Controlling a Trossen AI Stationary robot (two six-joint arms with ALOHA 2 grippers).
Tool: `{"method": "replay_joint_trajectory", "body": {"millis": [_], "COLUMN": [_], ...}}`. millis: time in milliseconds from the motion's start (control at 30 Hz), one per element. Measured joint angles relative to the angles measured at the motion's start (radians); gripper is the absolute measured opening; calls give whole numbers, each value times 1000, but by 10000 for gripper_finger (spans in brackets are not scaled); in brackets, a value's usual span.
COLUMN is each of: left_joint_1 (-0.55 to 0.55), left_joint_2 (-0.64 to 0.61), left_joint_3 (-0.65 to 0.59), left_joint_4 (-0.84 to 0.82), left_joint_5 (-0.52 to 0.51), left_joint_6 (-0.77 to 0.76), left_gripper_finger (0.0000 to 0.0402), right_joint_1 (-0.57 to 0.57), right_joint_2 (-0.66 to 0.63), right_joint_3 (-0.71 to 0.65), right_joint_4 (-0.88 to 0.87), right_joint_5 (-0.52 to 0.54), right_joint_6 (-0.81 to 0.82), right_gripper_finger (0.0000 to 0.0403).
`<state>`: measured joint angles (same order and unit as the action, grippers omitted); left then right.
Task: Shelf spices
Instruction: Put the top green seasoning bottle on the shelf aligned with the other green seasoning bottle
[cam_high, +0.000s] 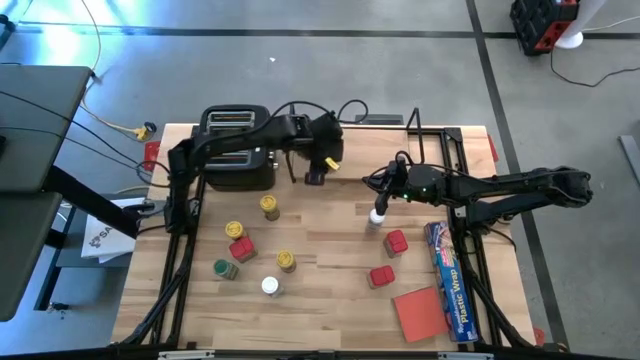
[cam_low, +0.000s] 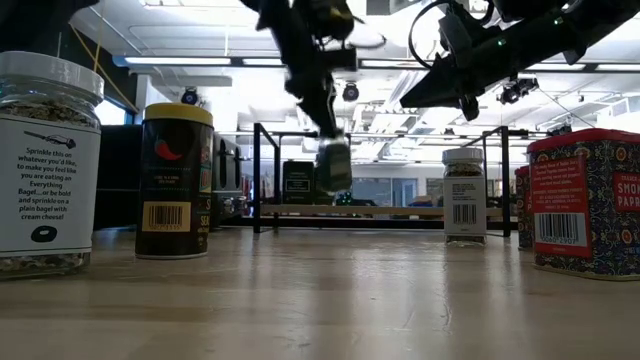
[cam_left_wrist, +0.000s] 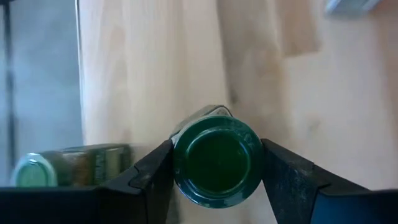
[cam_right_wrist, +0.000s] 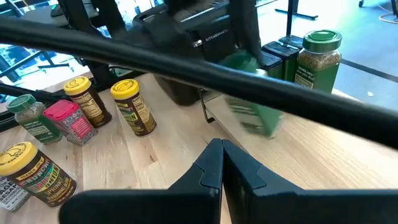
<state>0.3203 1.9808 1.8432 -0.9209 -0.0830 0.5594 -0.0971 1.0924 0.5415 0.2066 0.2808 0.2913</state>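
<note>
Left gripper (cam_left_wrist: 216, 177) clamps a green-lidded spice jar (cam_left_wrist: 216, 160) in the air near the tabletop's far edge, beside the toaster (cam_high: 238, 146). Set it down on the shelf (cam_high: 447, 150) right below. Right gripper (cam_high: 383, 200), shut, waits mid-table.

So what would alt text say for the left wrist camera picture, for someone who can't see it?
Seen from above, a green-lidded spice jar sits gripped between the left gripper's two dark fingers over a light wooden surface. Another green-lidded jar stands upright nearby.
</note>
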Motion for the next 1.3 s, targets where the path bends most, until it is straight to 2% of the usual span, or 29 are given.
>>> {"method": "replay_joint_trajectory", "body": {"millis": [100, 567, 867, 1033, 1167, 1300], "left_joint_1": [16, 31, 42, 38, 27, 16], "left_joint_2": [27, 36, 36, 31, 11, -1], "left_joint_3": [11, 5, 5, 4, 5, 5], "left_joint_4": [4, 41, 53, 54, 57, 52], "left_joint_5": [-55, -65, -126, -222, -176, -105], "left_joint_6": [88, 332, 343, 331, 261, 151], "left_gripper_finger": [196, 232, 232, 231, 226, 202], "right_joint_1": [0, 0, 0, 0, 0, 0], "right_joint_2": [0, 0, 0, 0, 0, 0], "right_joint_3": [0, 0, 0, 0, 0, 0], "right_joint_4": [0, 0, 0, 0, 0, 1], "right_joint_5": [0, 0, 0, 0, 0, 0], "right_joint_6": [0, -3, -3, -3, -3, -3], "right_gripper_finger": [0, 0, 0, 0, 0, 0]}}
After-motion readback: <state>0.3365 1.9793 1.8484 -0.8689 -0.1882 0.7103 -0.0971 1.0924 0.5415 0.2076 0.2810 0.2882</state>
